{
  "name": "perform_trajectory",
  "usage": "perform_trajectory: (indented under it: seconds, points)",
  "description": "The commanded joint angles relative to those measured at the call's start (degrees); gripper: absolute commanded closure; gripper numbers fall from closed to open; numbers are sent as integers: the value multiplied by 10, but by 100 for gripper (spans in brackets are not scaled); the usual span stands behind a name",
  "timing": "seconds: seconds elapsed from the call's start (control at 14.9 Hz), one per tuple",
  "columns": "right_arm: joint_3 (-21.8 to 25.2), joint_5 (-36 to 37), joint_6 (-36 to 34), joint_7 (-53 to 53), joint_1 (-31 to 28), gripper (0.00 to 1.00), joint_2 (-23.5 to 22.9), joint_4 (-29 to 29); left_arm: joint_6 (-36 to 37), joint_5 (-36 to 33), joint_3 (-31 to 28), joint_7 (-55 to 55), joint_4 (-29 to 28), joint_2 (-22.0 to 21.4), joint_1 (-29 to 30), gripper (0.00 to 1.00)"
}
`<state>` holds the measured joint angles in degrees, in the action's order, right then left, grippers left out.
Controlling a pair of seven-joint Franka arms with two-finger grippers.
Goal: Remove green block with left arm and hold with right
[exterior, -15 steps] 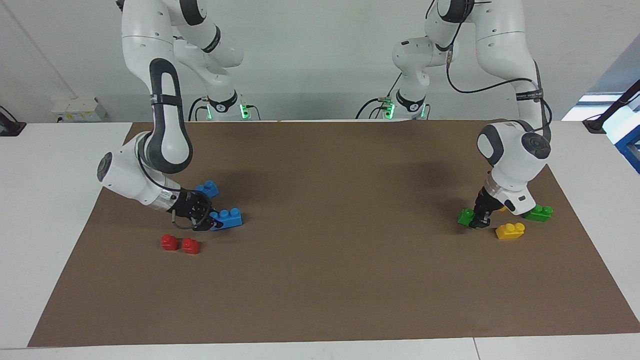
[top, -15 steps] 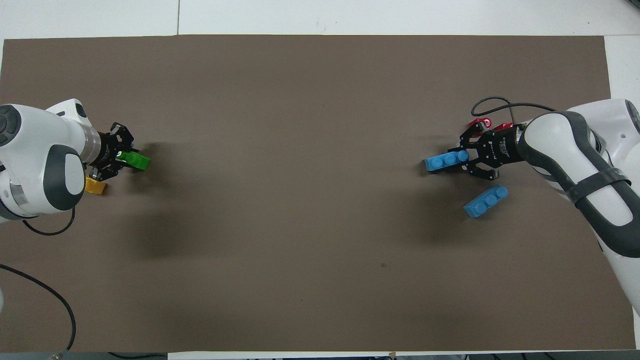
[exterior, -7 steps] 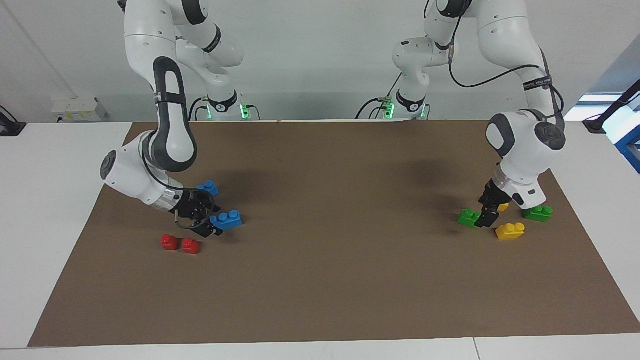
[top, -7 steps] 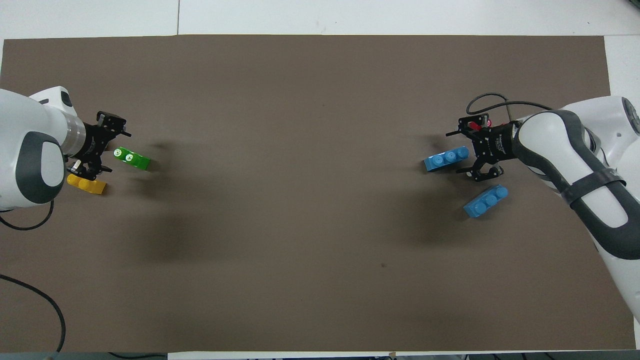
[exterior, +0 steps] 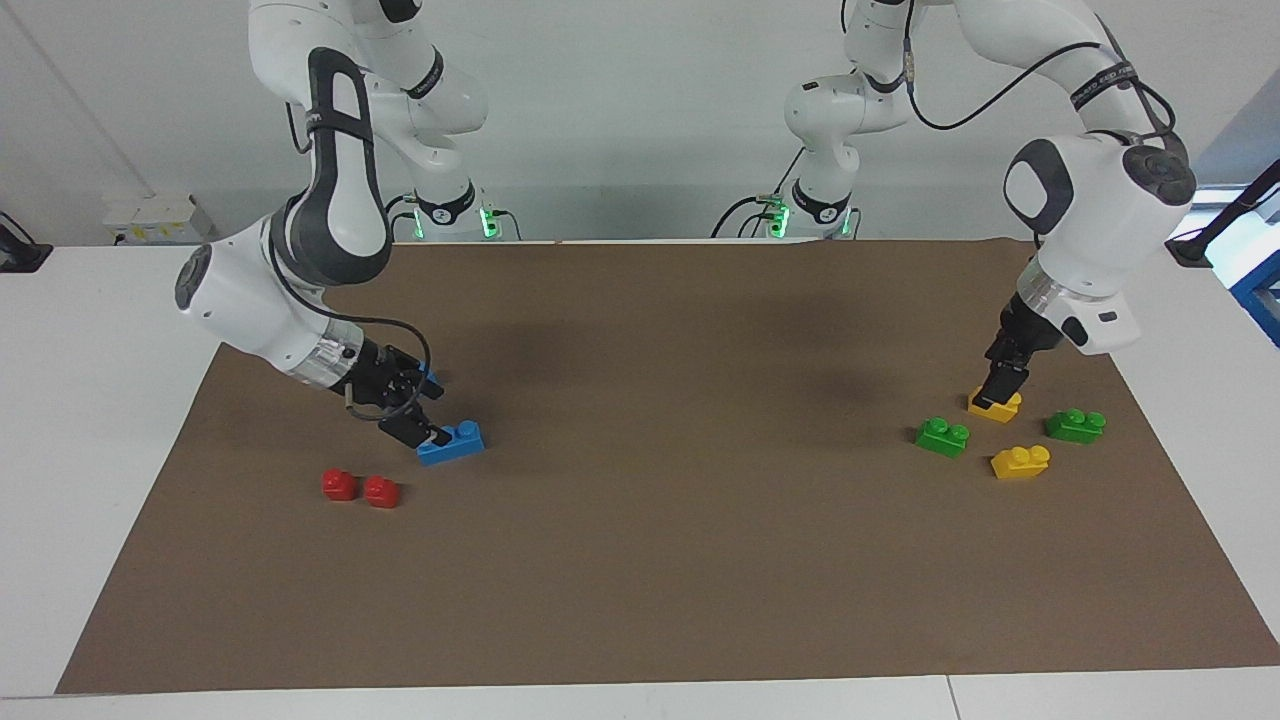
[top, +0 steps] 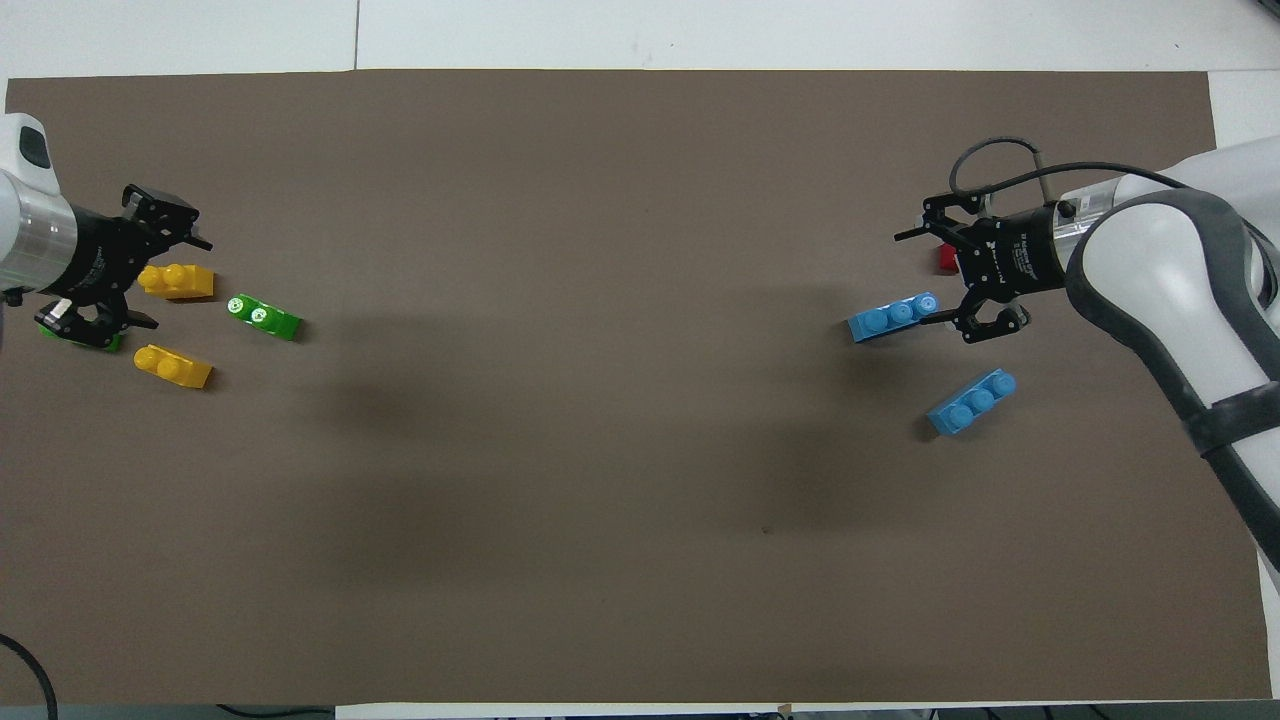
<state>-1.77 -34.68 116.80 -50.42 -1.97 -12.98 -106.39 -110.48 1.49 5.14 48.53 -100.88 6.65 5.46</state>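
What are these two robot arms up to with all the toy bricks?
Both arms have nothing in their grip at this moment. The left gripper hangs open over a yellow brick, and the green block lies free on the brown mat beside it. The right gripper is open too, raised up near a blue brick at its own end of the table.

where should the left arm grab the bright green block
Grip the green block across its two long side walls, below the studs, coming straight down. It lies flat and studs-up on the mat, apart from the yellow blocks, leaving room for the fingers.
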Motion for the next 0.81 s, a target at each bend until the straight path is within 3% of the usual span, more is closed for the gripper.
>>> perform_trajectory:
  seconds: [0.0, 0.13, 0.47, 0.74]
  points:
    - [-2, 63, -10, -1, 10, 0, 1, 26, 66, 3, 0, -86, 49, -16, -2, 0]
    - [-2, 126, -10, 5, 28, 0, 4, 37, 78, 4, 0, -179, 47, -49, -2, 0]
    - [-1, 152, -21, 91, 25, 0, 14, 43, 129, 3, 3, -329, 49, -95, -2, 0]
    - [-2, 216, -24, 126, 27, 0, 27, 46, 164, 2, 4, -387, 53, -107, -13, 0]
